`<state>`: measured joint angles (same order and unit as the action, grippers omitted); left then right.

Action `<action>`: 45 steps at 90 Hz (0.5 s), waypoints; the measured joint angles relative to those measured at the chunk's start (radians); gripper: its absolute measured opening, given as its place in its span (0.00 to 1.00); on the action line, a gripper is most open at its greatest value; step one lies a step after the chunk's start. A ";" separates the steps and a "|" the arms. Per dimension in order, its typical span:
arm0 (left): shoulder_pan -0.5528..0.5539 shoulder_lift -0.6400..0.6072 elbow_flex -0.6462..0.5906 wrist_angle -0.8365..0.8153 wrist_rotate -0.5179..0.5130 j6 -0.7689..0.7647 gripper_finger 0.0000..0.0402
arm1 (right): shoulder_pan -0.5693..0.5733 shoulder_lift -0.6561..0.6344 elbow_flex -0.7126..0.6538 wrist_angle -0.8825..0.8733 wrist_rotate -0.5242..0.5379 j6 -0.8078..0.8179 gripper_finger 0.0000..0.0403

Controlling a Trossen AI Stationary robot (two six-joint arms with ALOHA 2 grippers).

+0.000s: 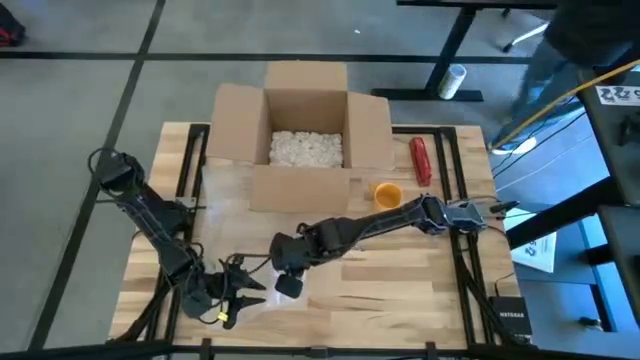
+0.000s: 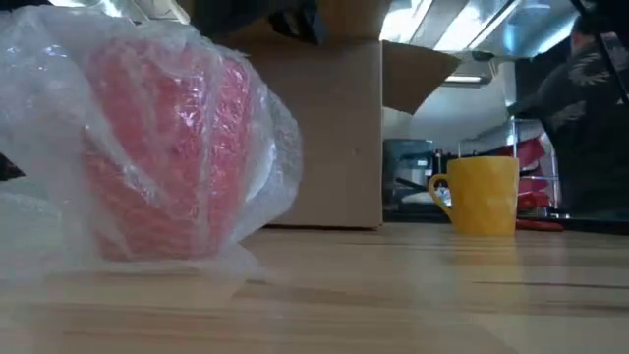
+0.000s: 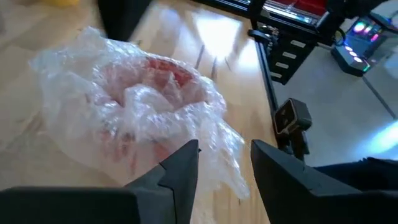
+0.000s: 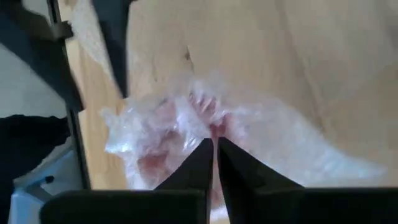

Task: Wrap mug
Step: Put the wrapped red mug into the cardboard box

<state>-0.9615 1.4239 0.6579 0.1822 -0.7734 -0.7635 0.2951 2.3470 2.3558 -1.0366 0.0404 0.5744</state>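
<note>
A red mug wrapped in clear bubble wrap point(image 2: 167, 147) rests on the wooden table near its front edge, between my two grippers point(image 1: 263, 292). My right gripper point(image 4: 215, 144) reaches in from the table's right and is shut just above the bunched wrap on top of the mug point(image 4: 186, 124). My left gripper point(image 3: 225, 155) stands open on the bundle's left. A loose tail of wrap point(image 3: 227, 158) lies between its fingers; whether they touch it cannot be told. My right gripper hovers just above a bunched-up fold of the bubble wrap point(image 4: 208, 121) with nothing between its two fingertips, over the red mug. The fingers slant down at it from the table's right side. The wrapped mug stays on the table, the wrap slack around it.
An open cardboard box point(image 1: 300, 125) with white packing peanuts point(image 1: 305, 148) stands at the back middle. A yellow mug point(image 1: 388, 193) and a red object point(image 1: 420, 160) sit right of it. Black frame rails point(image 1: 455, 190) run along the table's sides.
</note>
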 joint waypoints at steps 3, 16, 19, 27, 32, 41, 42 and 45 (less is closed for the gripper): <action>-0.005 0.000 0.000 0.000 0.000 0.006 0.33 | -0.006 0.000 0.000 -0.003 -0.005 -0.014 0.09; -0.030 -0.008 0.000 0.000 -0.016 0.033 0.33 | -0.022 0.000 -0.010 -0.013 -0.007 -0.064 0.20; -0.036 -0.012 0.000 0.000 -0.028 0.041 0.33 | -0.023 0.000 -0.010 -0.015 -0.007 -0.074 0.23; -0.053 -0.023 0.000 -0.001 -0.065 0.068 0.33 | -0.024 0.000 -0.010 -0.014 -0.007 -0.101 0.28; -0.064 -0.032 0.000 -0.001 -0.082 0.089 0.33 | -0.023 0.000 -0.010 -0.014 -0.007 -0.114 0.30; -0.077 -0.051 0.000 -0.014 -0.107 0.100 0.33 | -0.023 0.004 -0.010 -0.013 -0.018 -0.131 0.32; -0.079 -0.053 0.000 -0.019 -0.109 0.100 0.33 | -0.023 0.004 -0.010 -0.014 -0.023 -0.131 0.32; -0.081 -0.060 0.000 -0.032 -0.112 0.099 0.33 | -0.023 0.005 -0.010 -0.015 -0.032 -0.134 0.32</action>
<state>-1.0429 1.3640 0.6579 0.1499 -0.8853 -0.6646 0.2726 2.3524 2.3457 -1.0514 0.0080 0.4403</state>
